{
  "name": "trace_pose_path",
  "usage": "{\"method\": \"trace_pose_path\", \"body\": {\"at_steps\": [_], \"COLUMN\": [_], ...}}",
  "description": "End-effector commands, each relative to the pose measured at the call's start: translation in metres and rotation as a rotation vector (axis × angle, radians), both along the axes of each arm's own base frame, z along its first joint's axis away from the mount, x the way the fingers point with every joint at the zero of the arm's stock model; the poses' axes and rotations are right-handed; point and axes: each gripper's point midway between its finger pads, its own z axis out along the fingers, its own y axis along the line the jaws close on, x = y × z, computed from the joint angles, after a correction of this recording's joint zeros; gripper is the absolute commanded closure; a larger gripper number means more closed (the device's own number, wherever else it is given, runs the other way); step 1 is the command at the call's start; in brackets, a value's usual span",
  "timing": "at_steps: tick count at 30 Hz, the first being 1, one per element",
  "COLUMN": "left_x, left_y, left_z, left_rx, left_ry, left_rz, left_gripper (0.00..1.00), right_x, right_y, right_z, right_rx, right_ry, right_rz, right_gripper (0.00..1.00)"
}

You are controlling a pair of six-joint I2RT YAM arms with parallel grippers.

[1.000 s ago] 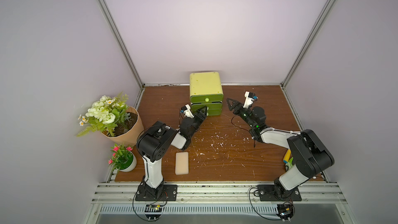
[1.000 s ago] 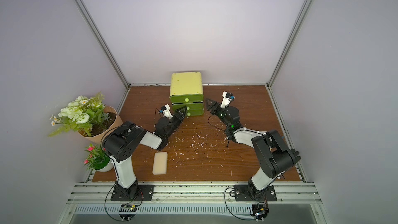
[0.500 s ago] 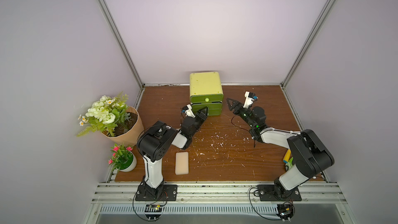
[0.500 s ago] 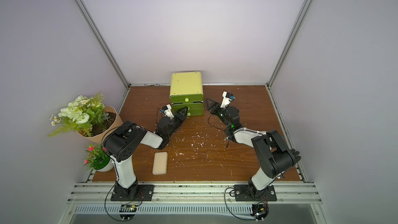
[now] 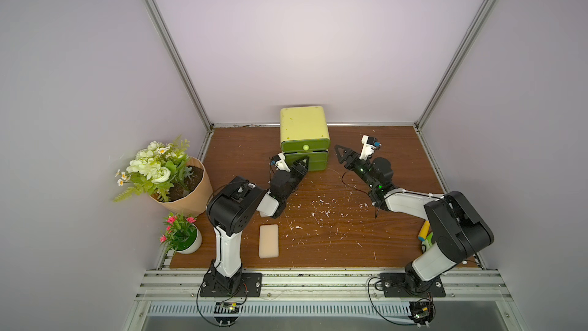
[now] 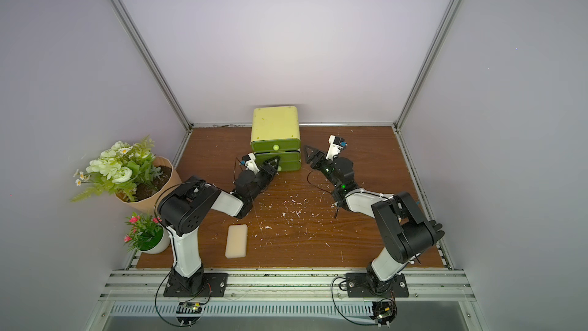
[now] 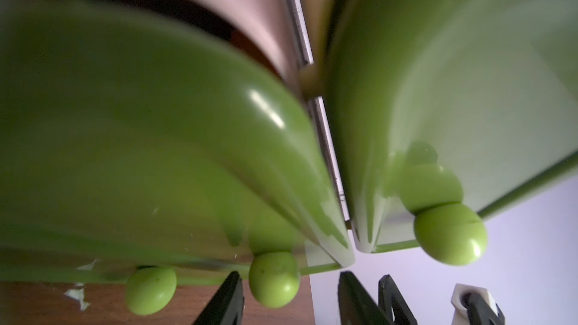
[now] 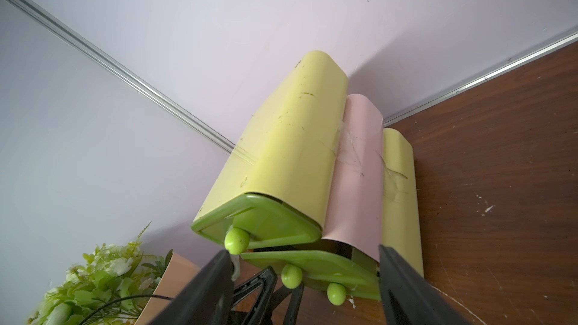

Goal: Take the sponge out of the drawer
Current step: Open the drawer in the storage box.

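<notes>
Left gripper (image 5: 304, 163) reaches to the front of a small lime-green drawer unit (image 5: 304, 122) at the back of the table. Its jaws stand partly open around the round knob (image 7: 274, 279) of the middle drawer, with a gap showing on one side, so nothing is gripped. Right gripper (image 5: 343, 156) hovers just beside the unit's other side, jaws wide and empty. A cream sponge (image 5: 269, 241) lies flat on the table (image 5: 334, 243) near the left arm's base, well apart from the drawers. No sponge shows inside any drawer.

Possible trouble: the knob is small, round and glossy, so closing jaws could slip off it. The unit looks light and nothing braces it, so an off-line push or pull might slide or tilt it. The left arm's elbow sits near the sponge and could sweep it.

Dark wood-grain tabletop, scattered with white flecks (image 5: 321, 205). Pale lilac walls with metal corner rails enclose it. A potted white bouquet (image 5: 159, 167) and a small pink-flowered pot (image 5: 179, 234) stand at the left edge.
</notes>
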Motion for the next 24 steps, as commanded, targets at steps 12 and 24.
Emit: {"method": "trace_pose_path", "body": {"at_steps": [12,24], "left_x": [0.008,-0.009], "left_y": [-0.014,0.005], "left_z": [-0.012,-0.009], "left_rx": [0.009,-0.028], "left_ry": [-0.013,-0.02], "left_rz": [-0.025,0.024], "left_gripper": [0.62,0.8], "right_x": [-0.005,-0.006], "right_y": [-0.003,-0.005], "right_z": [0.03,0.029], "right_rx": [0.044,0.043], "right_ry": [-0.083,-0.081], "right_rz": [0.005,0.005], "right_gripper": [0.23,0.23]}}
